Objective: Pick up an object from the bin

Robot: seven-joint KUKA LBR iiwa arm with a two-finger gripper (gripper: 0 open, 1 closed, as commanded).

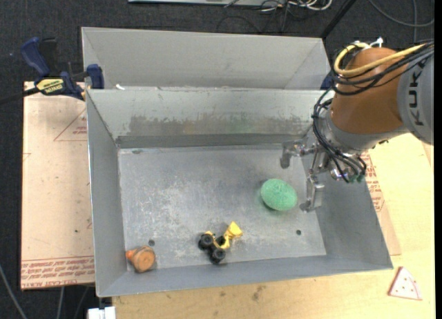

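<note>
Looked down on a light wooden surface and, on it, a grey metal bin (pixel 200 179) with a scuffed, mostly bare floor. Found a green ball (pixel 278 195) right of centre on that floor, round, matt and fuzzy-looking, clear of every wall. Noted the gripper (pixel 298 181) low at the right side of the bin with fingers spread and nothing between them, the lower finger just beside the ball's right edge; could not tell whether touching. Judged the ball light and probably soft or foamy, likely to give under pressure and to roll away if nudged from one side only. Would take it across the widest part, one finger on each flank, closing gently so as not to squeeze it out. Counted also, well apart near the front wall, a yellow-and-black toy (pixel 221 240) and an orange-brown stub (pixel 141 258).
</note>
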